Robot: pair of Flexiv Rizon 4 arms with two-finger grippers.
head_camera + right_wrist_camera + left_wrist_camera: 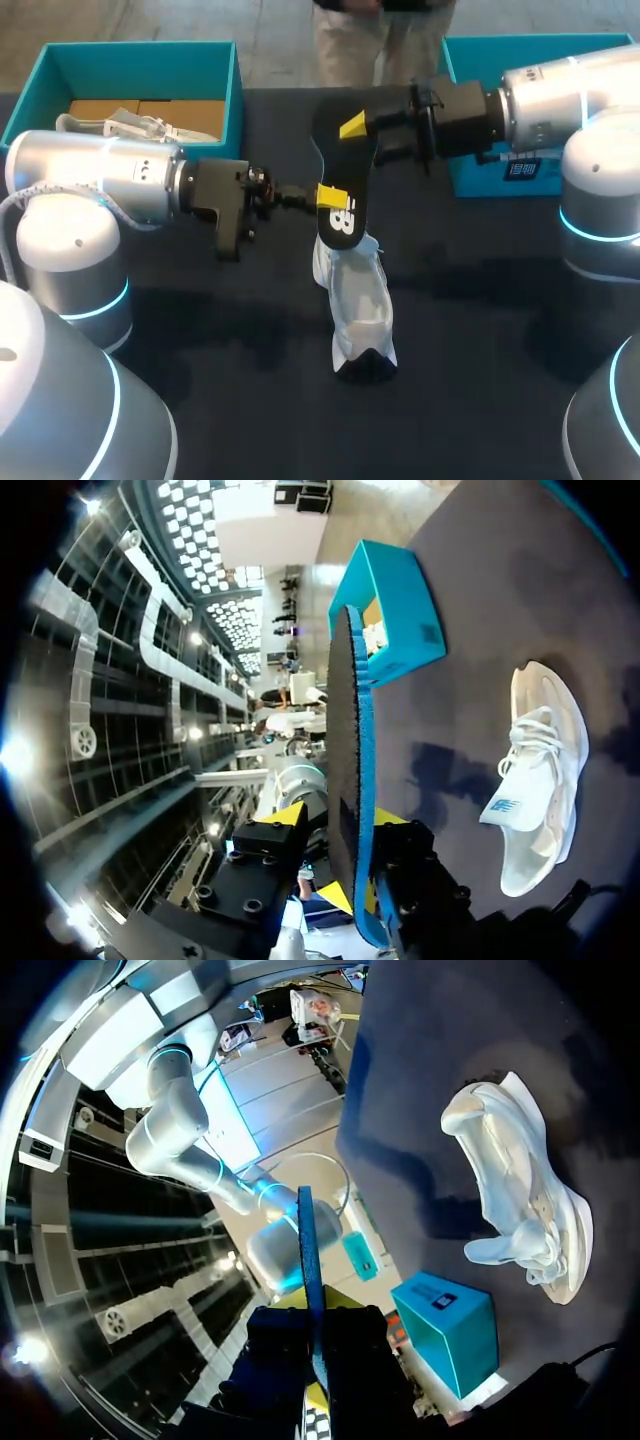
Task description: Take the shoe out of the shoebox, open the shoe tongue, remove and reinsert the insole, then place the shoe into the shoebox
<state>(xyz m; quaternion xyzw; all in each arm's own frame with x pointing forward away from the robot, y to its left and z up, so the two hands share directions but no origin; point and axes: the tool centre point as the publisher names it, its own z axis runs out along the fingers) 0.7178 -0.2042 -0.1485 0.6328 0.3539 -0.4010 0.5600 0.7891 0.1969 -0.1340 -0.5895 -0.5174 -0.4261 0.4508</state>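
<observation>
Insole [343, 165] clamped in both jaws, shoe [360, 300] on table [500, 350], shoebox [140, 54] holding another shoe [135, 127]

A table covered in dark, nearly black cloth [250, 400] carries 3 things. Near its middle lies 1 white mesh lace-up shoe [358, 305], set lengthwise from the far side toward the near edge, with its dark end nearest the near edge. At the far left corner stands an open teal cardboard shoebox [50, 85], its walls upright. At the far right stands a second teal cardboard box [478, 180], only partly in view. The 2 boxes are well apart, and the shoe lies between them, closer to the near edge, touching neither.
</observation>
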